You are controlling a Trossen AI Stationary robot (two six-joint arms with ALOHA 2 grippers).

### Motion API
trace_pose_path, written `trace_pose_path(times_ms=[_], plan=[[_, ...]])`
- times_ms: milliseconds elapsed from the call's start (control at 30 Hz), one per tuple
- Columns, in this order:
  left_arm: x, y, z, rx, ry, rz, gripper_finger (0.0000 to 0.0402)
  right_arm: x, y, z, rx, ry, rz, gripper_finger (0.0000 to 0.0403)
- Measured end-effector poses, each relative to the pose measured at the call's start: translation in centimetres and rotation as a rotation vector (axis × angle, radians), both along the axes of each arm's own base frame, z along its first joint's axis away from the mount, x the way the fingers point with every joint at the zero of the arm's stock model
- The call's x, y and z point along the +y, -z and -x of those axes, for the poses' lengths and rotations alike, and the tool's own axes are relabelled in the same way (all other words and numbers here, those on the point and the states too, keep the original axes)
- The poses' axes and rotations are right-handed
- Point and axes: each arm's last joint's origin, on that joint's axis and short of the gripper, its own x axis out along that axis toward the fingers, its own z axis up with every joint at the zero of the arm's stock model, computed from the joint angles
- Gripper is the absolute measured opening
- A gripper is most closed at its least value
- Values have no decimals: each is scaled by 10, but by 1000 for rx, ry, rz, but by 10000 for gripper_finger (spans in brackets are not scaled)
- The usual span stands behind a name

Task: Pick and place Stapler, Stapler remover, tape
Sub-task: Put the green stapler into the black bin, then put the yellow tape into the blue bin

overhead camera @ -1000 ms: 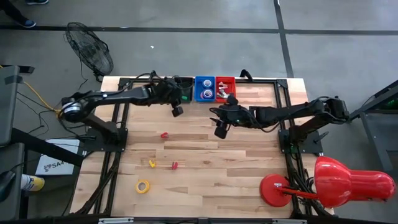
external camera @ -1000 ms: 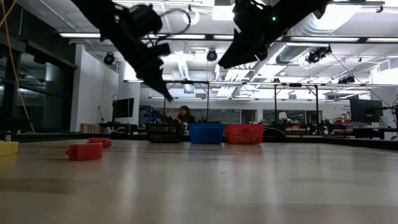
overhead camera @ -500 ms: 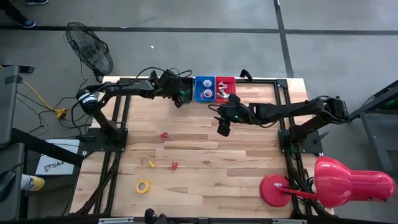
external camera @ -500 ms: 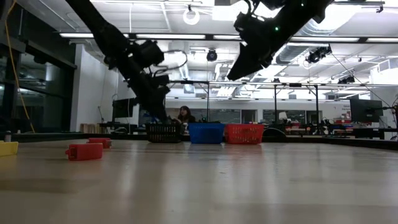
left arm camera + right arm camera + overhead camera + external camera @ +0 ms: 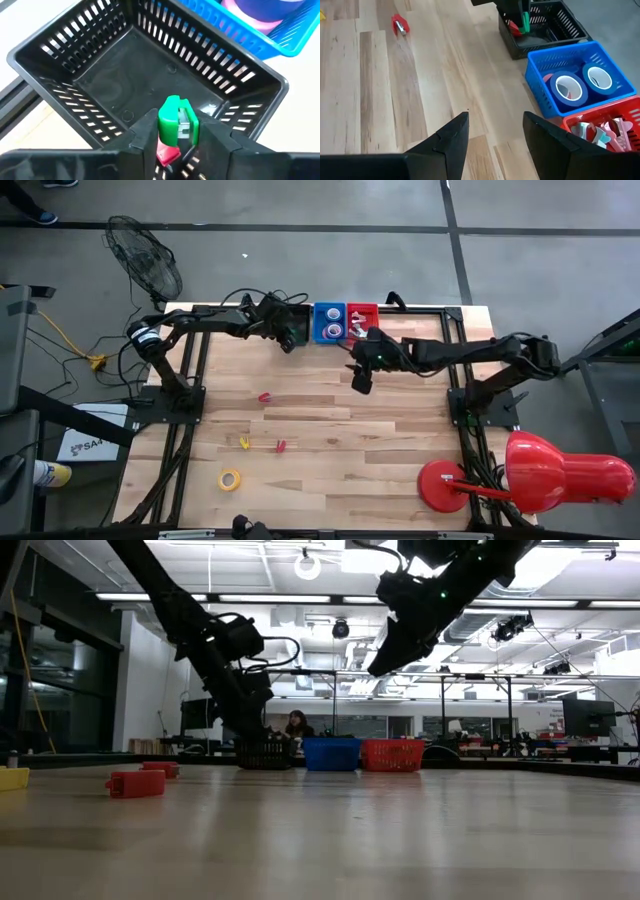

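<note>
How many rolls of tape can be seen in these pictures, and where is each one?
3. Two blue rolls lie in the blue basket; one yellow roll lies on the table near its front left. Others may be hidden.

— What is standing off the wooden table (image 5: pixel 330 435), out on the grey floor?

— A black floor fan (image 5: pixel 146 256) is lying tilted just beyond the table's far left corner, and a yellow cable (image 5: pixel 57 330) is trailing across the floor beside the left edge.

— And by the near right corner?

— A big red domed lamp (image 5: pixel 548 471) is sitting there, its round base overlapping the table's corner.

— Anyone about?

— A person (image 5: pixel 296 724) is sitting far back in the room, under long ceiling lights (image 5: pixel 160 597) that are glowing.
</note>
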Motion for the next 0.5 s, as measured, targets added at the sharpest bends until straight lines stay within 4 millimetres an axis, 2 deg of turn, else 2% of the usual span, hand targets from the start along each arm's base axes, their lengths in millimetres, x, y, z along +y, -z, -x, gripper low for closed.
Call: trace_pose_path(times_ms=[333, 500], plan=[[0, -1, -1, -14, 22, 16, 168, -9, 1, 2, 0, -4, -32, 179], [3, -15, -7, -28, 114, -3, 172, -9, 2, 3, 15, -8, -40, 179]])
